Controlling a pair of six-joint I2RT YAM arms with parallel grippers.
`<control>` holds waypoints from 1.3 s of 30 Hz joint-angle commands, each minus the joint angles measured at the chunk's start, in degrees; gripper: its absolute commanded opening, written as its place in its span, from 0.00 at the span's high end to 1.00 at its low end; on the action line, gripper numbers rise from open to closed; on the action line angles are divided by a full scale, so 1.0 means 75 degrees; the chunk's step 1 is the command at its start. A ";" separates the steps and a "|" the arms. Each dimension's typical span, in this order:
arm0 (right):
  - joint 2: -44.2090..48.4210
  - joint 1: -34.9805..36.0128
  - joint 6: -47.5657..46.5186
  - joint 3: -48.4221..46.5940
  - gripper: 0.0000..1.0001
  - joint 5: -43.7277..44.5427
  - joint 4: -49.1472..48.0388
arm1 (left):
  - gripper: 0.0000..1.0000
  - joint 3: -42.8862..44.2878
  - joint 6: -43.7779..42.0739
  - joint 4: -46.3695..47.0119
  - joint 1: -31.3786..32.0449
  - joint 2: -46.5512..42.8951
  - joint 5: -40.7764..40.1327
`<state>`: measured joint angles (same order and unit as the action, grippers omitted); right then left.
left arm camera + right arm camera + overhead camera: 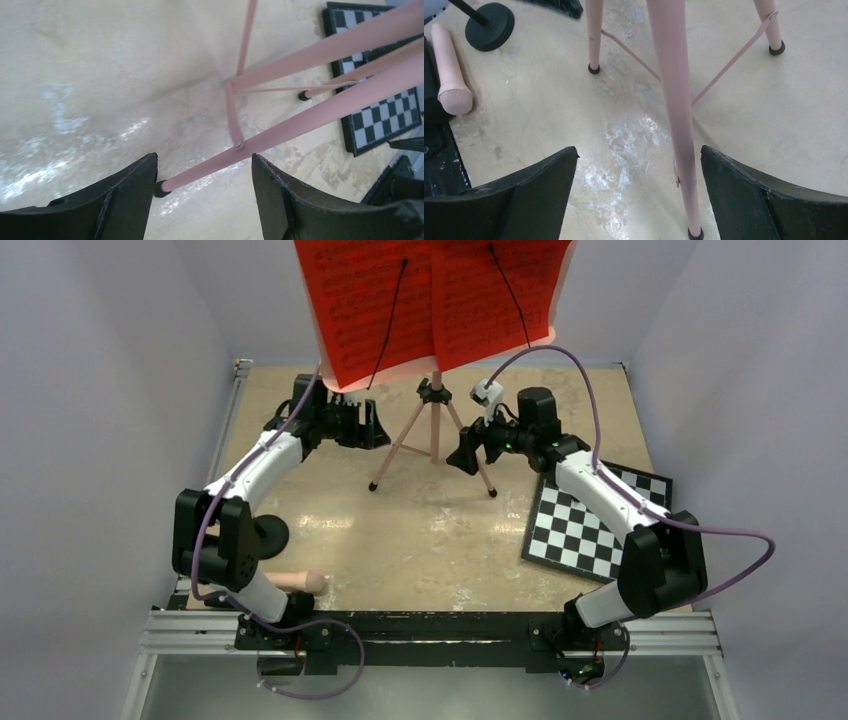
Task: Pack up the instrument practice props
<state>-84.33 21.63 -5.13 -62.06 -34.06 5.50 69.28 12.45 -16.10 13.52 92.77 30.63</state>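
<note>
The pink music stand (435, 430) stands at the back middle on tripod legs. Red sheet-music pages (430, 300) rest on its desk, held by two black clips. My left gripper (375, 426) is open just left of the legs. In the left wrist view (204, 157) one pink leg (280, 132) runs between the open fingers, untouched. My right gripper (463, 454) is open just right of the legs. In the right wrist view (639, 148) a leg (679, 125) stands between the fingers, nearer the right one. A pink microphone (451, 75) and a black round base (489, 20) lie near left.
A black-and-white checkerboard (590, 520) lies flat on the right, under my right arm, and shows in the left wrist view (380, 115). The microphone (300, 582) and round base (268, 533) sit beside my left arm's base. White walls close in the table.
</note>
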 commanded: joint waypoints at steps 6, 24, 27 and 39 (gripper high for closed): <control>0.1481 -0.0369 -0.1324 0.0141 0.01 -0.0537 0.2195 | 0.25 0.0006 -0.0672 -0.0851 -0.0759 -0.1331 -0.0339; 0.4528 -0.1025 -0.1793 -0.1162 0.02 -0.1533 0.4523 | 0.25 0.1142 -0.3390 -0.4087 -0.2613 -0.4353 -0.0081; 0.4149 -0.0930 -0.1706 -0.2084 0.06 -0.2646 0.4891 | 0.22 0.1376 -0.3929 -0.3962 -0.2896 -0.5002 0.0638; 0.2198 0.0155 -0.0246 -0.5118 0.11 -0.3333 0.4008 | 0.18 0.5016 -0.2846 -0.4382 -0.2914 -0.4744 0.1547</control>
<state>-65.93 21.10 -15.09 -96.57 -56.93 42.02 99.31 -13.74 -48.18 -7.92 53.76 37.32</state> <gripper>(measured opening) 0.894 0.816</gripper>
